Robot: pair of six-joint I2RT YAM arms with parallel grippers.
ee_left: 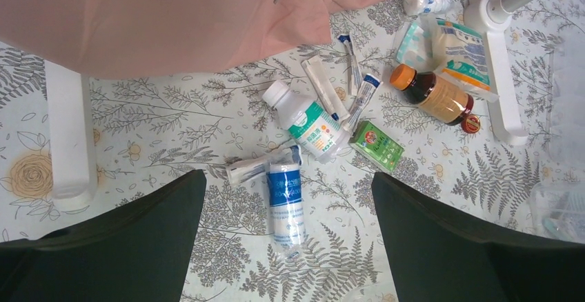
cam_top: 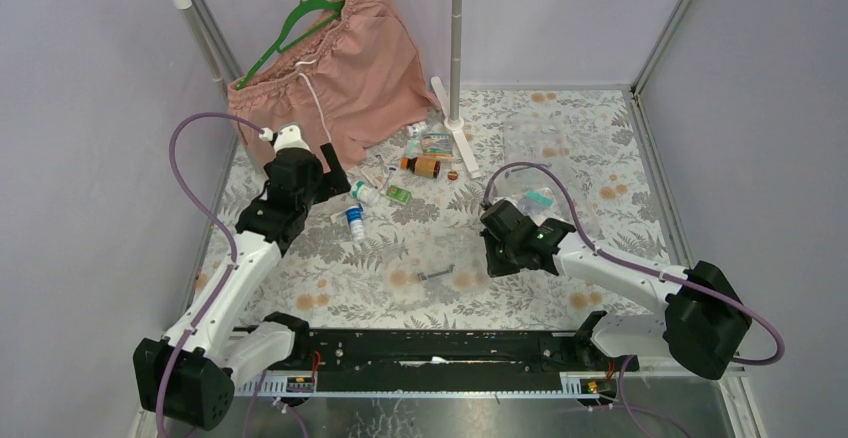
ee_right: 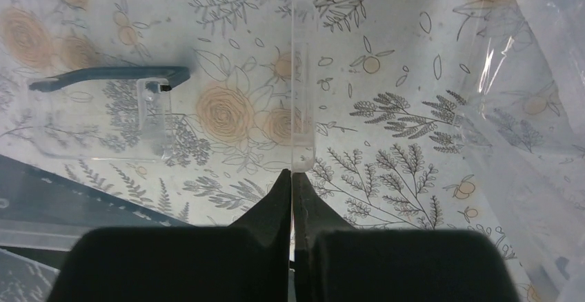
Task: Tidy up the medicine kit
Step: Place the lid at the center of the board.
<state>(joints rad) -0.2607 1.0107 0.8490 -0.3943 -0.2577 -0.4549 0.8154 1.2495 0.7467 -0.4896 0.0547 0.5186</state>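
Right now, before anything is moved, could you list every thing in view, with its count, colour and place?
shorts: one, pink, on a green hanger, far left.
clothes rack: one, metal pole, white foot, far middle.
brown bottle: one, orange cap, lying beside the rack's foot.
white bottle: one, green label, lying mid-pile.
bandage roll: one, white and blue, next to the white bottle, near side.
small box: one, green, right of the white bottle.
sachets: several, pale, by the brown bottle.
clear lid: one, grey-blue handle, gripped at its edge.
table: one, floral cover, under everything.
left tool: one, black, open above the pile.
right tool: one, black, shut on the clear lid.
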